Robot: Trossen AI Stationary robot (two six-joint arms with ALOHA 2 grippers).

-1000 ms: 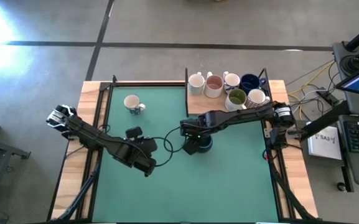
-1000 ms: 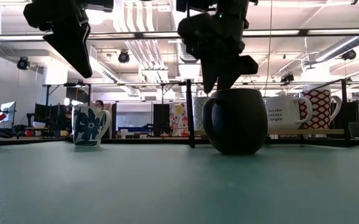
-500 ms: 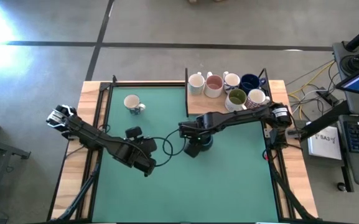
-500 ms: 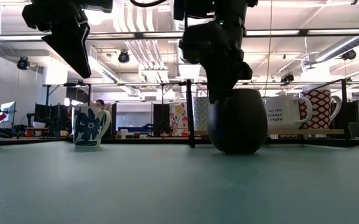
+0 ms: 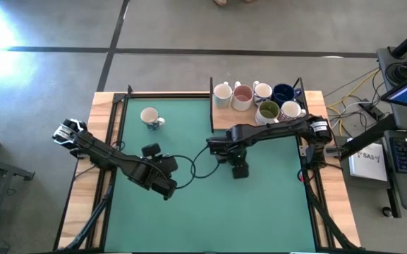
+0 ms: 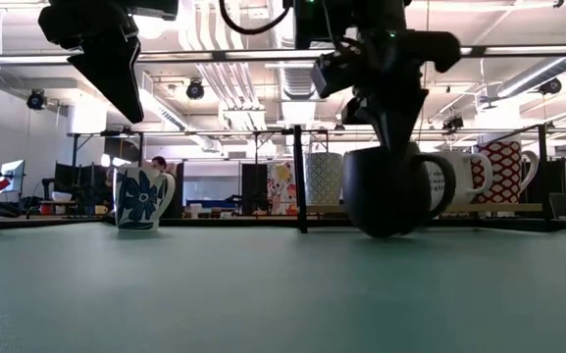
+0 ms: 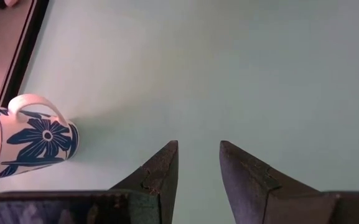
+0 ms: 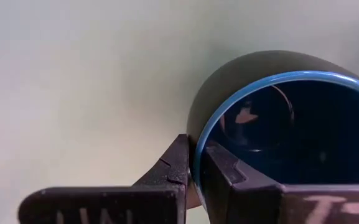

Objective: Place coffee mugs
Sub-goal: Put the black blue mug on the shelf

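A dark mug with a blue inside (image 5: 240, 170) (image 6: 385, 191) is near the mat's middle, with my right gripper (image 5: 233, 158) (image 8: 195, 163) shut on its rim. A white mug with blue flowers (image 5: 151, 117) (image 7: 33, 142) stands on its base at the mat's far left. Several more coffee mugs (image 5: 259, 99) stand on a wooden tray at the back right. My left gripper (image 5: 165, 185) (image 7: 198, 149) hangs open above the bare mat at the near left, holding nothing. My right gripper pinches the dark mug's rim (image 8: 198, 146), one finger inside the mug (image 8: 223, 171) and one against the outer wall (image 8: 178, 163). The fingers come from above, pointing down. The mug stays upright below them; whether its base (image 6: 385, 233) touches the mat I cannot tell.
The wooden tray (image 5: 221, 118) with its dark rail takes the back right corner. Wooden strips (image 5: 104, 141) border the green mat (image 5: 274, 204), whose near half is bare. Cables and a laptop lie off the table's right side.
My right gripper has come down onto the dark mug and shut on its rim. The mug is still about where it stood before. The mug has turned about, so its handle points another way.
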